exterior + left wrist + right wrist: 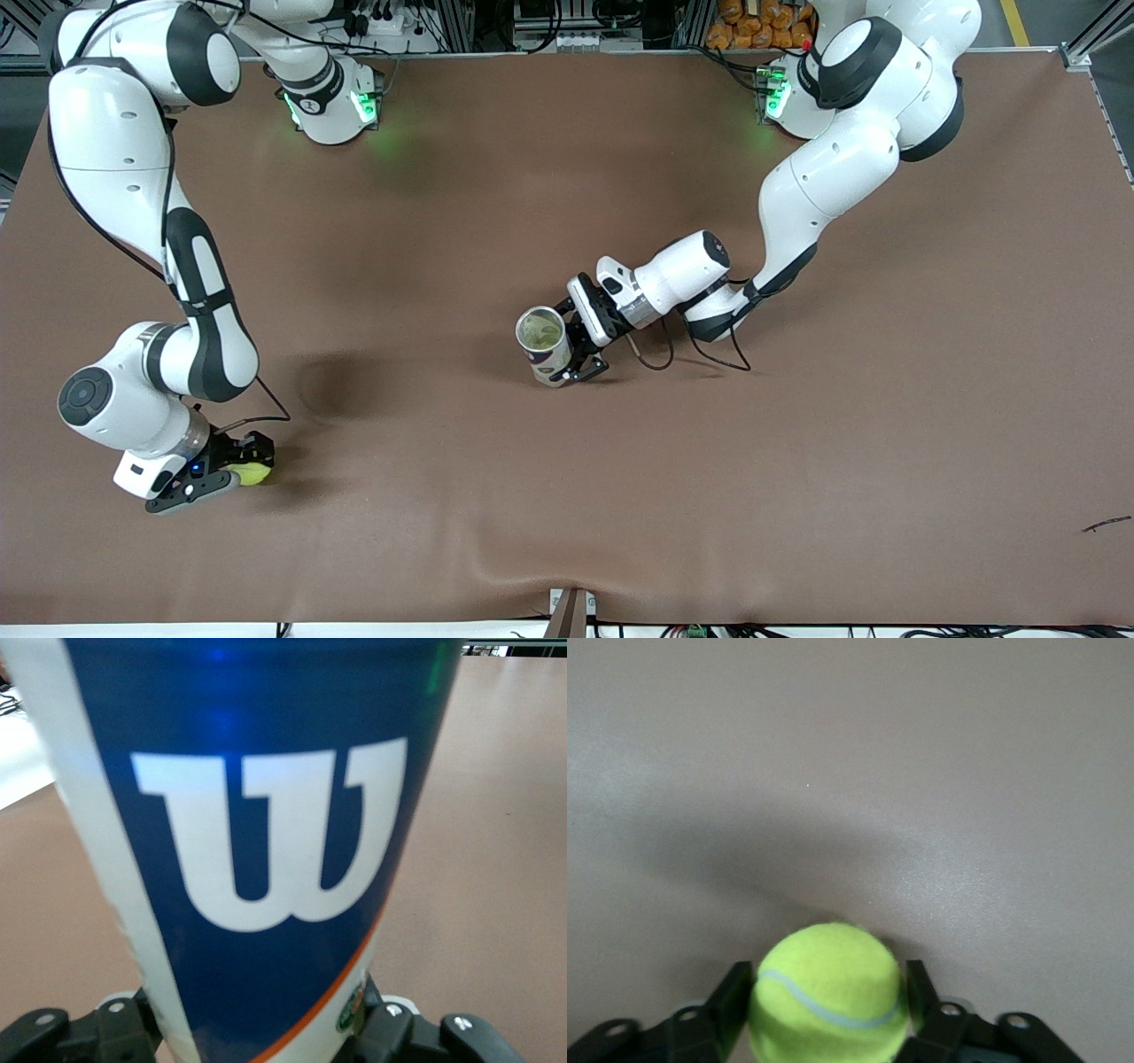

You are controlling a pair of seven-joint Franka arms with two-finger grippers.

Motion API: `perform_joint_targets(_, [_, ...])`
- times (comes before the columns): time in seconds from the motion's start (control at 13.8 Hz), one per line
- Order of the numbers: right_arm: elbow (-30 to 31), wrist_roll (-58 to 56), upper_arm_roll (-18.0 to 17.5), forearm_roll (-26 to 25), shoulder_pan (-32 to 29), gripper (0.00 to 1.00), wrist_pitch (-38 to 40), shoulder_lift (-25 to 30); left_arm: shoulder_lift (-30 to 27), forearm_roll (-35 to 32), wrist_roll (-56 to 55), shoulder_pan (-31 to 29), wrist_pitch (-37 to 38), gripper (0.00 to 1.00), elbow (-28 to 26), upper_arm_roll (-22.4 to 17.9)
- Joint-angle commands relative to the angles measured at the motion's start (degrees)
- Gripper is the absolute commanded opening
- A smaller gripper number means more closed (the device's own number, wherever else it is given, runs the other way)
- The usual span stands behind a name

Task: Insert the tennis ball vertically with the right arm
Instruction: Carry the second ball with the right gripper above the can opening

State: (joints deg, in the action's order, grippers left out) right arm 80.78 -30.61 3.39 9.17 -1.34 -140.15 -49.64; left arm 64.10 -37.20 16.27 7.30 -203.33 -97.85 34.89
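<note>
Right wrist view: right gripper (828,1014) fingers pinch the tennis ball (827,992) across its middle (light, springy felt, likely grippy); left gripper (580,350) fingers clamp the can (543,344).

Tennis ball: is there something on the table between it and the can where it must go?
Nothing visible. The right gripper holds the tennis ball; only bare table lies between it and the can.

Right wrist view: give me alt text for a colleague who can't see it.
A yellow-green tennis ball sits clamped between the black fingers of the right gripper, filling the lower middle of the view. Past it lies only the plain brown table, crossed by a soft shadow.
</note>
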Motion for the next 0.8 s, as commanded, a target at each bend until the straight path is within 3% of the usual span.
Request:
perform_joint_targets(0.0, [0.3, 3.3, -0.5, 1.1, 0.4, 0.31, -0.4, 0.2, -0.3, -1.6, -0.1, -0.9, -0.4, 0.8, -0.7, 0.6])
perform_joint_targets(0.36, [-0.1, 14.1, -0.7, 1.1, 2.9, 0.31, 13.1, 5.7, -0.4, -1.8, -0.2, -1.0, -0.4, 0.81, -0.5, 0.6])
perform_joint_targets(0.73, [0.4, 36.8, -0.8, 1.2, 11.0, 0.32, 29.9, 14.6, -0.4, -1.8, -0.2, -1.1, -0.4, 0.81, -0.5, 0.6])
